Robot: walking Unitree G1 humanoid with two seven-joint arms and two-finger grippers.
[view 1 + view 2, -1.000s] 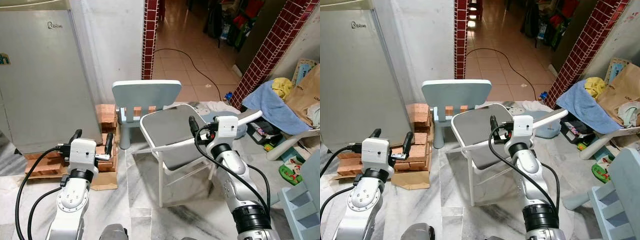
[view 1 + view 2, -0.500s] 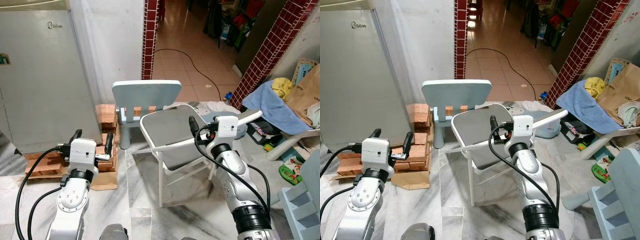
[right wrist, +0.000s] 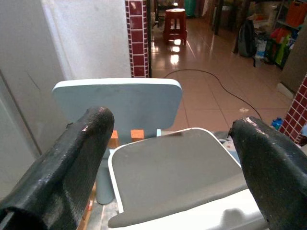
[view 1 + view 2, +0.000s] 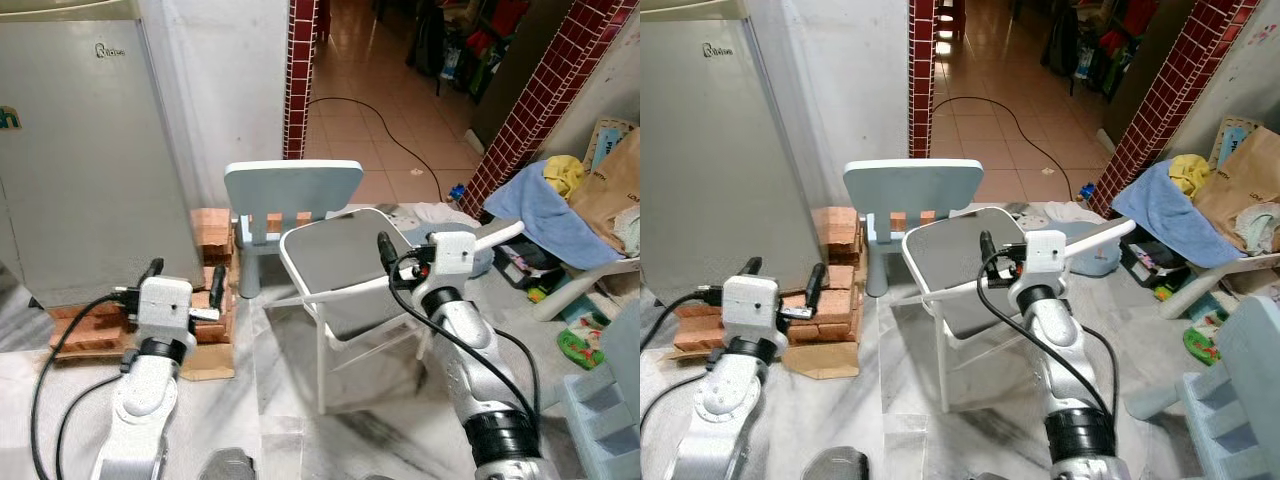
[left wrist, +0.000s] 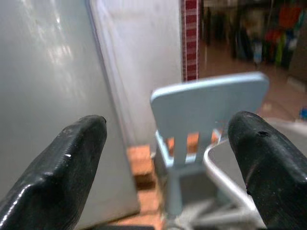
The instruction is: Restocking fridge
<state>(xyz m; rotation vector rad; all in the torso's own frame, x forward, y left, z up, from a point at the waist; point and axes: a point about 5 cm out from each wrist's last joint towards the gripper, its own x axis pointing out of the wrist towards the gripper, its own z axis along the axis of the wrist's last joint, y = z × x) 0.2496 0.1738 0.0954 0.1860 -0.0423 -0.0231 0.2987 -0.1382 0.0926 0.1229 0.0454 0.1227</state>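
The grey fridge [image 4: 90, 150] stands at the far left with its door closed. My left gripper [image 4: 183, 280] is held up in front of me, right of the fridge's lower part and clear of it. It is open and holds nothing; the left wrist view has its fingers [image 5: 72, 158] spread wide on either side of the pale blue chair. Over the grey seat of the white folding chair [image 4: 345, 265] my right gripper [image 3: 172, 129] is also open and empty. No food or drink item can be made out.
A small pale blue chair [image 4: 292, 190] stands behind the folding chair. Stacked bricks [image 4: 212, 235] and cardboard lie by the fridge's base. Clutter fills the right: a blue cloth [image 4: 545, 215], a paper bag [image 4: 615, 185], a second pale blue chair. A tiled corridor [image 4: 370, 110] opens ahead.
The lower part of the picture has blurred, but the camera has not moved. Both grippers stay open in the same places.
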